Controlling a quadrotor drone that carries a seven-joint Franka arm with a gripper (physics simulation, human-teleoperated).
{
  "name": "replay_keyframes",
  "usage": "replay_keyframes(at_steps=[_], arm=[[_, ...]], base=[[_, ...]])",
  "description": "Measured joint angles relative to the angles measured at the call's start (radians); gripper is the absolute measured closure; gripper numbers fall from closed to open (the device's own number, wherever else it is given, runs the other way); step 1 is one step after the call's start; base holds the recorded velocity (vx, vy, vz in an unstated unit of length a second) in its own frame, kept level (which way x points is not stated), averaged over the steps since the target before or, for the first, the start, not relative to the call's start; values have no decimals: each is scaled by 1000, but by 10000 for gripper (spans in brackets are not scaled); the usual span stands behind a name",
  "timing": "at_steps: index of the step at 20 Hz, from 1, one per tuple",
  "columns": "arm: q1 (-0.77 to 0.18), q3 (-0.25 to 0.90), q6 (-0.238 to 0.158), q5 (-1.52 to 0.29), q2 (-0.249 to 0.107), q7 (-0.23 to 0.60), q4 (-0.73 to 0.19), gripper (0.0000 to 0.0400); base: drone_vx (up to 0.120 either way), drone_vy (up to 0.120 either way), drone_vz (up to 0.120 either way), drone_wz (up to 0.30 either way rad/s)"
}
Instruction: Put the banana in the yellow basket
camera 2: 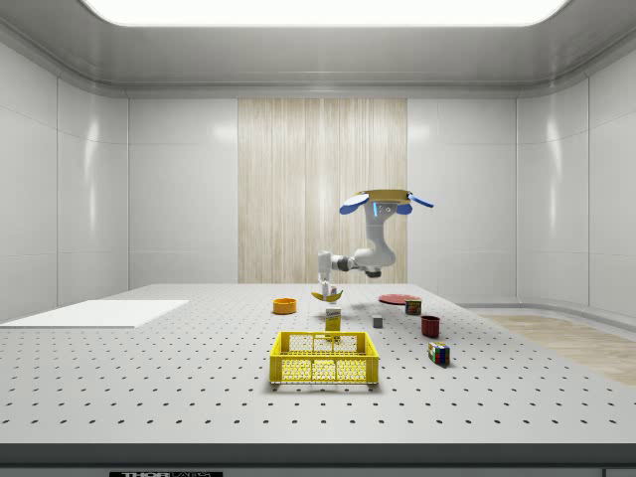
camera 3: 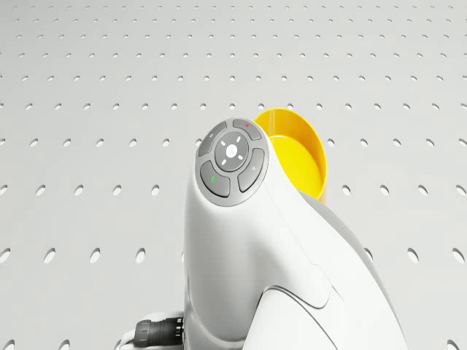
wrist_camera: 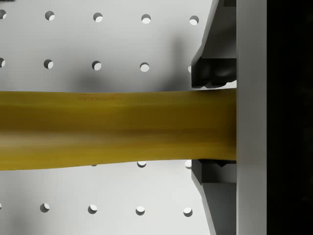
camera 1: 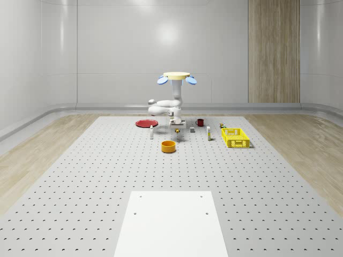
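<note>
The drone [camera 1: 177, 76] hovers above the perforated table, its white arm bent down in front of it. My gripper [camera 1: 176, 126] is shut on the banana [camera 1: 177, 131] and holds it in the air above the table. In the wrist view the yellow banana [wrist_camera: 112, 128] lies across the picture, clamped between the two fingers [wrist_camera: 215, 73]. From the side, the banana [camera 2: 327, 295] hangs under the gripper [camera 2: 324, 282], beyond the yellow basket [camera 2: 324, 358]. The yellow basket [camera 1: 235, 137] stands on the table towards the whole-scene view's right of the gripper.
An orange-yellow bowl [camera 1: 169, 146] sits on the table just in front of the gripper, seen past the arm as the bowl [camera 3: 295, 153]. A red plate [camera 1: 145, 123], red mug [camera 1: 200, 122], grey cube [camera 1: 192, 129] and small bottles [camera 1: 209, 133] stand around. A white pad [camera 1: 171, 222] lies near.
</note>
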Motion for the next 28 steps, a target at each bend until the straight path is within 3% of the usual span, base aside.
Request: replay_keyframes(at_steps=[17, 28], arm=[[-9, 34, 30, 43, -40, 13, -1, 210], [-13, 38, 53, 53, -64, 16, 0, 210]], base=[[0, 120, 120, 0], [0, 120, 22, 0]])
